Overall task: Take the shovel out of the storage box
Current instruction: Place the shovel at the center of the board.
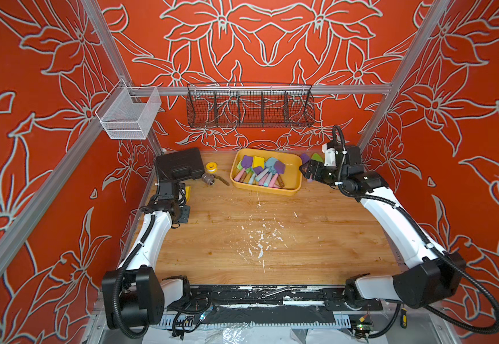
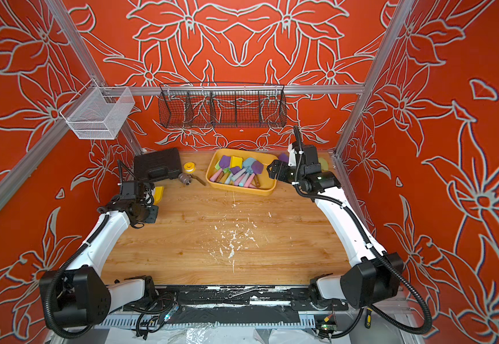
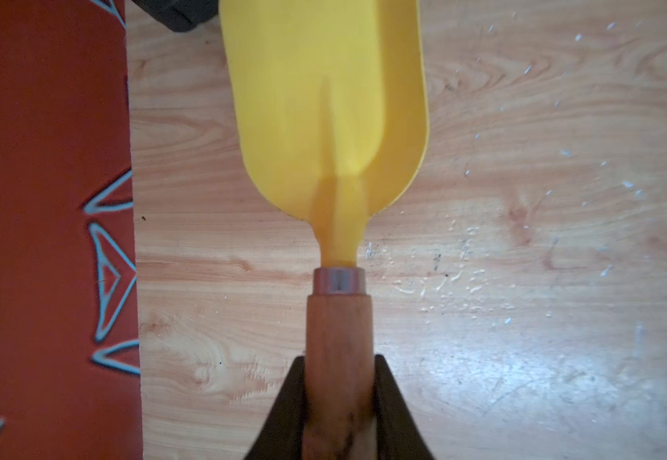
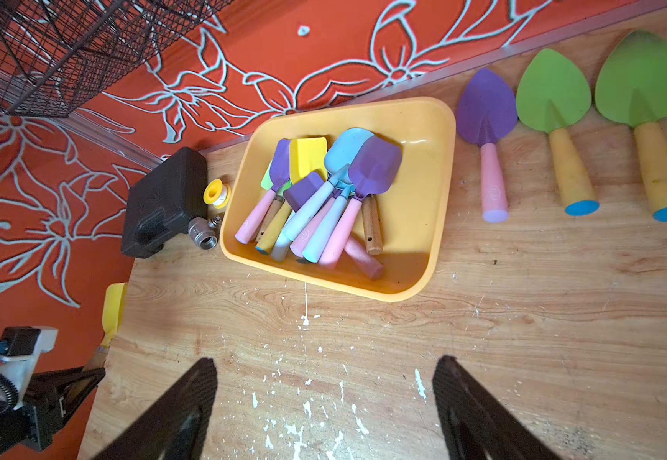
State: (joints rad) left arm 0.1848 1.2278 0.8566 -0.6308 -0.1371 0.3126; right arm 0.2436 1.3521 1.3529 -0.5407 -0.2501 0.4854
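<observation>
Now left fingers [image 3: 284, 410] clamp the shovel [image 3: 326, 119] by its handle; right fingers [image 4: 176, 414] gape empty.

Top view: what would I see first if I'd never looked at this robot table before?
Probably the red walls covered in big drawn flowers, all around the wooden table. Then the yellow-orange storage box at the back of the table, heaped with pastel shovels. Near the table's left edge, the left fingers pinch the wooden handle of a yellow shovel.
</observation>
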